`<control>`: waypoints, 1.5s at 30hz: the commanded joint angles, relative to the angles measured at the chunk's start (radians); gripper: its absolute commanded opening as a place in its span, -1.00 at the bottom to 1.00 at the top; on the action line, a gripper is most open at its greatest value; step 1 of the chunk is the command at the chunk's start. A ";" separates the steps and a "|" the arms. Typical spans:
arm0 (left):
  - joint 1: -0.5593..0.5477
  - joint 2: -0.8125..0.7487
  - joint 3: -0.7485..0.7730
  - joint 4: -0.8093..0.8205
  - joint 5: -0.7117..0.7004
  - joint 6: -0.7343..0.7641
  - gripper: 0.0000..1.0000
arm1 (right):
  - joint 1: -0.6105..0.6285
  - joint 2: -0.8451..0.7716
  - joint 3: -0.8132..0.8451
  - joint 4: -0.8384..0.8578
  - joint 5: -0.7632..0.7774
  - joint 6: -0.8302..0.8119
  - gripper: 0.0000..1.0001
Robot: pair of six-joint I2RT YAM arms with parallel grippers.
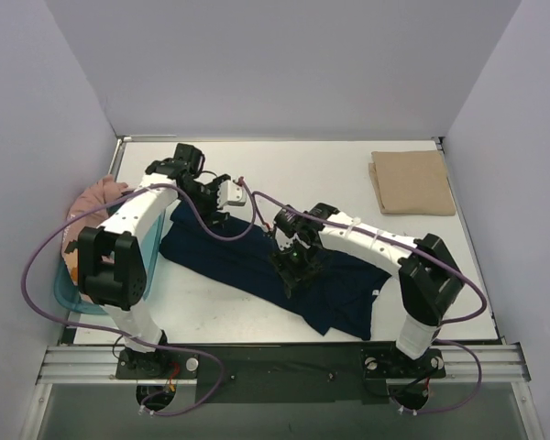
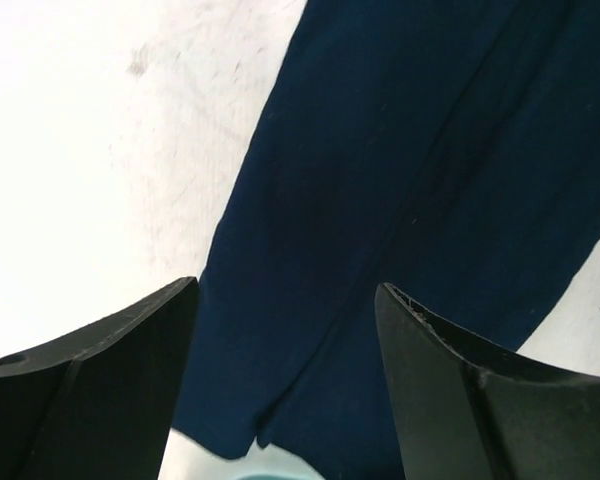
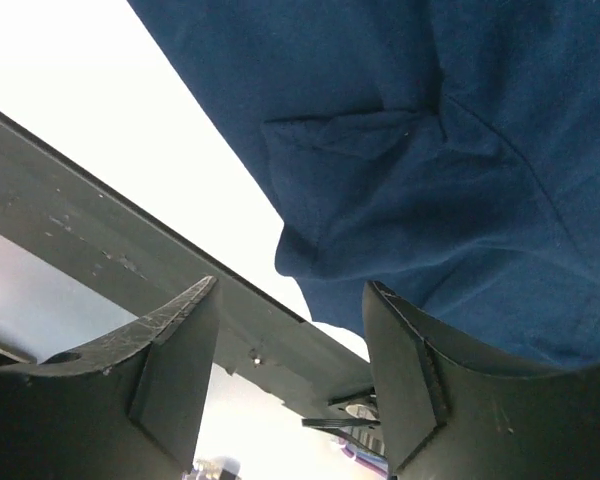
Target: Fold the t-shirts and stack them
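Note:
The navy t-shirt (image 1: pixel 257 266) lies crumpled and stretched diagonally across the table's middle. My left gripper (image 1: pixel 211 213) is open over its far left end; the left wrist view shows the navy cloth (image 2: pixel 420 170) between and beyond the open gripper (image 2: pixel 285 290). My right gripper (image 1: pixel 291 270) is open over the shirt's middle; the right wrist view shows a navy fold (image 3: pixel 430 150) ahead of the empty gripper (image 3: pixel 290 285). The tan t-shirt (image 1: pixel 411 181) lies folded at the back right. The pink t-shirt (image 1: pixel 96 197) sits bunched in the teal tub (image 1: pixel 66 295).
The teal tub stands at the table's left edge beside the left arm, and its rim shows in the left wrist view (image 2: pixel 270 472). The white table (image 1: pixel 302 170) has walls behind and at both sides. A metal rail (image 1: pixel 284 353) runs along the near edge.

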 commanded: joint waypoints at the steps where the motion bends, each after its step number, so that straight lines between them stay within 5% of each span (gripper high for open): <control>1: -0.038 0.003 0.037 -0.083 0.107 0.035 0.58 | 0.066 -0.169 -0.017 0.016 0.151 0.169 0.12; 5: -0.093 -0.018 -0.004 -0.195 0.119 0.188 0.29 | 0.017 -0.370 -0.256 0.022 0.214 0.459 -0.02; 7: -0.134 -0.031 -0.030 -0.231 0.122 0.236 0.23 | -0.004 -0.471 -0.458 0.035 0.204 0.621 -0.21; 10: -0.245 -0.037 -0.069 -0.209 0.085 0.225 0.22 | -0.006 -0.609 -0.599 0.088 0.178 0.808 -0.23; 17: -0.525 -0.054 -0.182 -0.044 0.001 0.179 0.25 | -0.043 -0.702 -0.836 0.358 0.098 0.962 -0.17; 20: -0.579 -0.068 -0.263 0.028 -0.042 0.208 0.29 | -0.047 -0.629 -0.866 0.465 0.053 0.993 -0.19; 27: -0.661 -0.083 -0.323 0.249 -0.083 0.018 0.30 | -0.056 -0.503 -0.841 0.504 0.035 0.959 -0.24; 29: -0.671 -0.085 -0.342 0.274 -0.084 0.018 0.30 | -0.055 -0.498 -0.834 0.502 0.035 0.955 -0.39; 32: -0.702 -0.091 -0.360 0.291 -0.088 -0.003 0.29 | -0.061 -0.512 -0.832 0.486 0.044 0.956 -0.89; 34: -0.717 -0.095 -0.357 0.285 -0.079 -0.033 0.29 | -0.061 -0.536 -0.832 0.461 0.053 0.965 -1.00; 41: -0.765 -0.075 -0.379 0.401 -0.103 -0.135 0.27 | -0.047 -0.656 -0.831 0.363 0.052 0.969 -1.00; 45: -0.765 -0.060 -0.408 0.421 -0.163 -0.056 0.14 | -0.037 -0.679 -0.831 0.351 0.030 0.969 -1.00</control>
